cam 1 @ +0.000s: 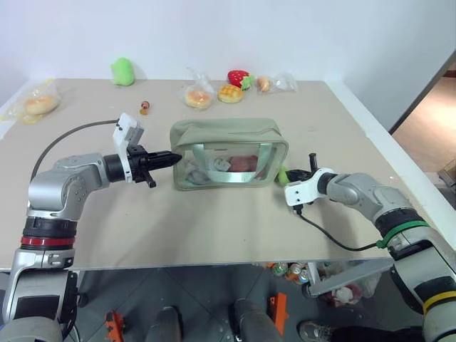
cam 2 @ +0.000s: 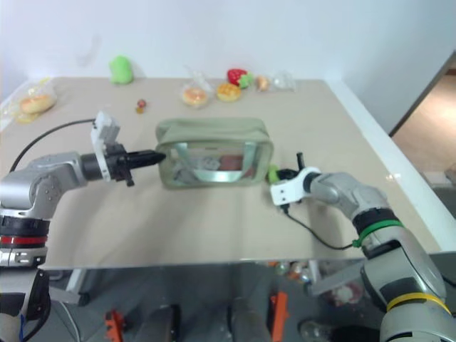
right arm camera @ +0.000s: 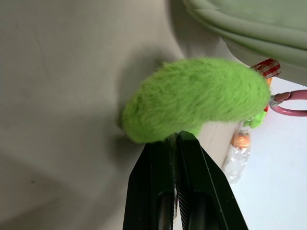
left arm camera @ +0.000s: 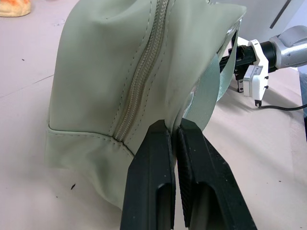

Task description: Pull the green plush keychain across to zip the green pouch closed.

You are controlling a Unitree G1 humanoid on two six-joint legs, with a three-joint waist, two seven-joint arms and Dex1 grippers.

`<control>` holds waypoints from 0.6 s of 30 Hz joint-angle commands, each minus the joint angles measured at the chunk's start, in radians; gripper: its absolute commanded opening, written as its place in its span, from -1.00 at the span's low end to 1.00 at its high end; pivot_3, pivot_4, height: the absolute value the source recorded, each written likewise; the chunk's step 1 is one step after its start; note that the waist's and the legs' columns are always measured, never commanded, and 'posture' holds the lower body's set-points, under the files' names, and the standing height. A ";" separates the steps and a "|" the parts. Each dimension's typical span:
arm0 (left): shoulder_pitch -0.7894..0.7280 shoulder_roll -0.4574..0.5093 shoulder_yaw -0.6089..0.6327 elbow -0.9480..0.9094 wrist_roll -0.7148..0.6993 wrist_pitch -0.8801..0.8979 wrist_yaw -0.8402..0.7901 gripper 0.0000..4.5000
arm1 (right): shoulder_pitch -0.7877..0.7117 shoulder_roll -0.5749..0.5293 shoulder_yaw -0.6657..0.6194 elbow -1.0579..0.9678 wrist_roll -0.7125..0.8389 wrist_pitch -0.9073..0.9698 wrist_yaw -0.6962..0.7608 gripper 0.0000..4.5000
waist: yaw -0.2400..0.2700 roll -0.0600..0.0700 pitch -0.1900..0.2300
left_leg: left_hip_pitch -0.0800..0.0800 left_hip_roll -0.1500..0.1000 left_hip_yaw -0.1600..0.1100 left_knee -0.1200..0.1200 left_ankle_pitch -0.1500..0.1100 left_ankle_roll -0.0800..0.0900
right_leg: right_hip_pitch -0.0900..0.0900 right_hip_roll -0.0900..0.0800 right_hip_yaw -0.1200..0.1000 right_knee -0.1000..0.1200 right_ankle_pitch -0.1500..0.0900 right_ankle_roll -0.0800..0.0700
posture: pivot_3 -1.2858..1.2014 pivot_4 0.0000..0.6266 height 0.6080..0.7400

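Green pouch (cam 1: pixel 229 153): boxy sage-green fabric, clear side panels, strap handle; sits mid-table (cam 1: pixel 214 221), its long side facing the camera.

Zipper (left arm camera: pixel 139 81): runs along the top; in the left wrist view the teeth look joined at that end. How far it is closed overall cannot be told.

Green plush keychain (right arm camera: pixel 196 98): lime-green curved charm just off the pouch's right end, tied on by pinkish cord (right arm camera: pixel 292 103).

Left gripper (cam 1: pixel 173 154): fingers pinched together on the fabric at the pouch's left end, close beside the zipper; appears to anchor the pouch.

Right gripper (right arm camera: pixel 175 139): fingers closed on the lower edge of the plush, only a thin fold of fur between them.

Background items: bagged bread (cam 1: pixel 197 97), strawberry toy (cam 1: pixel 238 77), plain green plush (cam 1: pixel 122 71), all well apart at the far edge.

Risk, slip: the bite on the fur looks shallow; a firm pull may strip the plush free.

Risk, drag: if the left pinch yields, the whole pouch may slide instead of zipping.

Risk, jam: pulling off the zipper's line may bind the slider or strain the cord.
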 commanded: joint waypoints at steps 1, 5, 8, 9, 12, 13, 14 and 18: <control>0.005 0.001 0.020 -0.032 -0.016 -0.002 0.000 -1.00 | 0.019 0.010 -0.055 0.055 0.093 0.026 0.071 -0.98 | -0.002 0.000 0.000 | 0.001 0.000 0.000 0.000 0.000 0.000 | 0.001 0.000 0.000 0.000 0.000 0.000 | 0.03 -0.52 1.00; 0.018 0.003 0.024 -0.042 -0.019 -0.001 0.004 -1.00 | 0.006 0.008 -0.187 0.088 0.276 0.096 0.178 -0.98 | -0.006 0.001 0.002 | 0.000 -0.001 0.000 0.000 0.000 0.000 | 0.002 0.000 0.001 0.000 0.000 0.000 | 0.03 -0.52 1.00; 0.016 -0.011 0.049 -0.036 -0.043 0.013 0.020 -0.66 | 0.027 0.002 -0.305 0.050 0.460 0.195 0.334 -0.69 | -0.006 0.001 0.002 | 0.000 -0.001 0.000 0.000 0.000 0.000 | 0.002 0.000 0.002 -0.001 -0.001 0.001 | 0.03 -0.52 1.00; 0.010 -0.018 0.067 -0.033 -0.066 0.026 0.020 -0.53 | 0.038 -0.001 -0.343 0.024 0.511 0.224 0.367 -0.56 | -0.006 0.002 0.003 | 0.000 -0.001 0.000 0.000 0.000 0.000 | 0.002 0.000 0.002 -0.001 -0.001 0.002 | 0.03 -0.52 1.00; 0.003 -0.022 0.083 -0.033 -0.079 0.040 0.038 -0.08 | 0.056 0.005 -0.426 -0.054 0.624 0.369 0.450 -0.10 | -0.006 0.003 0.003 | -0.001 -0.001 0.000 0.000 -0.001 0.002 | 0.002 0.000 0.002 -0.001 -0.002 0.003 | 0.03 -0.52 1.00; 0.005 -0.018 0.079 -0.038 -0.073 0.035 0.037 -0.02 | 0.069 0.004 -0.448 -0.096 0.668 0.420 0.497 -0.04 | -0.006 0.003 0.003 | -0.001 -0.001 0.000 0.000 -0.002 0.002 | 0.002 0.000 0.002 -0.001 -0.002 0.003 | 0.03 -0.52 1.00; 0.007 -0.014 0.077 -0.041 -0.071 0.035 0.038 0.21 | 0.084 0.004 -0.469 -0.143 0.721 0.484 0.559 0.14 | -0.006 0.003 0.003 | -0.001 -0.001 0.000 0.000 -0.002 0.002 | 0.002 0.000 0.002 -0.001 -0.002 0.003 | 0.03 -0.52 1.00; 0.042 0.024 0.123 -0.098 -0.100 0.047 0.033 0.35 | 0.122 -0.026 -0.587 -0.305 0.906 0.683 0.674 0.18 | -0.010 0.007 0.006 | -0.001 -0.001 0.000 0.000 -0.003 0.003 | 0.001 0.000 0.002 -0.001 -0.002 0.003 | 0.03 -0.52 1.00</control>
